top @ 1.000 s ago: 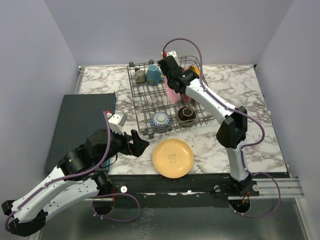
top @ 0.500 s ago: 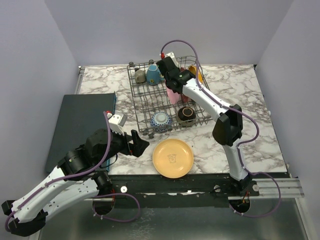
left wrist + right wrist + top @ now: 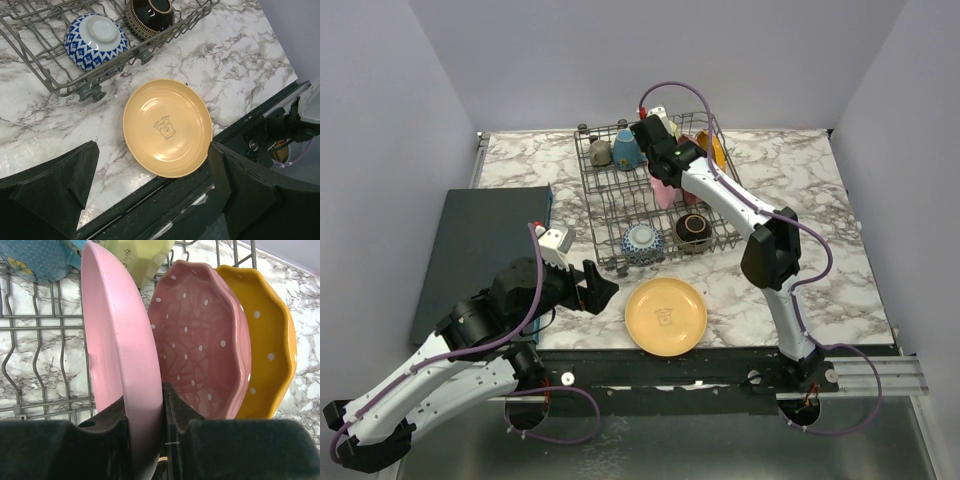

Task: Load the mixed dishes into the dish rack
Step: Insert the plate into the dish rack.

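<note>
while the right gripper (image 3: 145,405) pinches the rim of a plain pink plate (image 3: 115,340), its jaws closed narrow on the plate as it stands on edge among the tines at the far end of the rack (image 3: 610,200), most of the load looks done. a pink dotted plate (image 3: 200,340) and an orange dotted plate (image 3: 270,350) stand just to its right. a blue mug (image 3: 626,150) and a grey mug (image 3: 601,152) sit at the far left, and an upturned blue bowl (image 3: 95,37) and a brown bowl (image 3: 149,15) sit at the near end. one yellow plate (image 3: 167,127) lies on the table just near of the rack, not yet loaded. the left gripper (image 3: 152,172) hovers just left of it, jaws spread wide and empty. its centre carries a small cartoon print with writing too small to read.
</note>
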`<action>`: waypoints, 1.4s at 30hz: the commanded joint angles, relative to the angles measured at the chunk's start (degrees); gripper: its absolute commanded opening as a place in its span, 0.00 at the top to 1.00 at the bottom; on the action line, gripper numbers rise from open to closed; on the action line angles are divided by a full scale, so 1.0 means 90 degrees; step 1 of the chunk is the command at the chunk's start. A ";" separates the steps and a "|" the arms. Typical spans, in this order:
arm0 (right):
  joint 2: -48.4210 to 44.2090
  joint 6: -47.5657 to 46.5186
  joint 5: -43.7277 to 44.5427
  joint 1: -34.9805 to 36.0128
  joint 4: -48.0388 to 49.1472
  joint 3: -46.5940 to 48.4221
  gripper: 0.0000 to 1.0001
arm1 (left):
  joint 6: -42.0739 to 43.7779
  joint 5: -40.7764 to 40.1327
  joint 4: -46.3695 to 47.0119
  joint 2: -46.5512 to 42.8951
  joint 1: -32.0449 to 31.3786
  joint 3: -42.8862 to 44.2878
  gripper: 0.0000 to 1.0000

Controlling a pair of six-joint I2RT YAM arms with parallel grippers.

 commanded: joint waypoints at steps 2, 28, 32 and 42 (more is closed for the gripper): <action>0.0269 -0.0038 0.0074 -0.0067 0.0128 0.0222 0.99 | 0.0081 -0.0204 0.0113 0.0043 0.0011 -0.0055 0.01; 0.0665 0.0253 -0.0338 -0.0066 0.0062 0.0202 0.86 | 0.0099 -0.0215 0.0113 0.0139 0.0009 -0.0041 0.01; 0.0675 0.0289 -0.0364 -0.0066 0.0079 0.0146 0.81 | 0.0100 -0.0224 0.0113 0.0145 0.0007 -0.0051 0.01; 0.0665 0.0335 -0.0449 -0.0066 0.0112 0.0115 0.63 | 0.0110 -0.0224 0.0113 0.0146 0.0012 -0.0050 0.01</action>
